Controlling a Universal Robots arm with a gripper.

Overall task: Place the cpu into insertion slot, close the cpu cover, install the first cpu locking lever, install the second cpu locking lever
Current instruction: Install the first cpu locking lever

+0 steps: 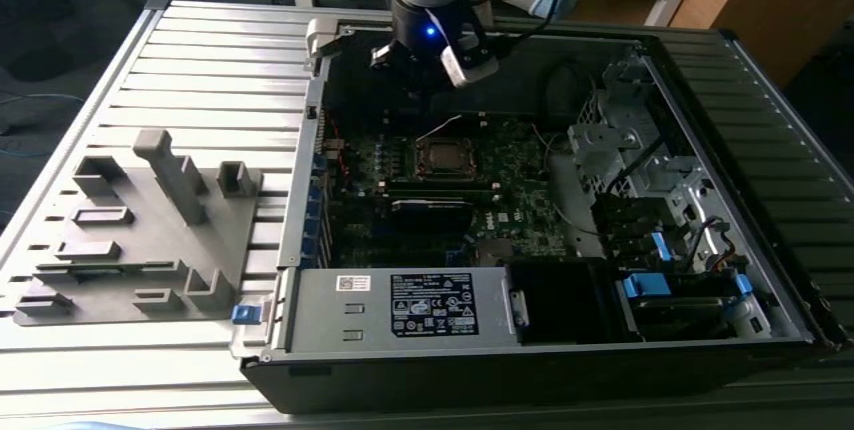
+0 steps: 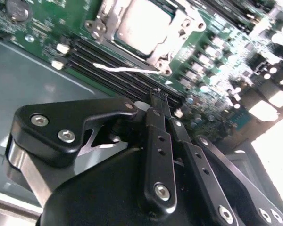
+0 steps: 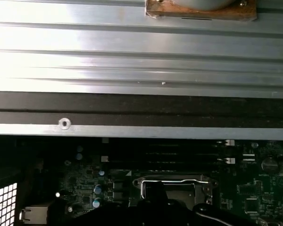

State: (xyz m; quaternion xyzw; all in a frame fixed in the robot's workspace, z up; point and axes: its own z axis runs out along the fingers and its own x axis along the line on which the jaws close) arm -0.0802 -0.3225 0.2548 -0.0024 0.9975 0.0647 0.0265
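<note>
Gripper point(image 2: 158, 96) hovers just above the board, fingers pressed together with nothing between them, the tips near a thin bright lever rod point(image 2: 125, 69). The cpu point(image 2: 142, 23) sits in the insertion slot point(image 1: 445, 156) — the cpu cover point(image 2: 153, 55) lies flat around its silver top. In the exterior view the arm point(image 1: 430, 10) stands at twelve o'clock from the slot — the grey fixture tray point(image 1: 134, 230) out at nine.
</note>
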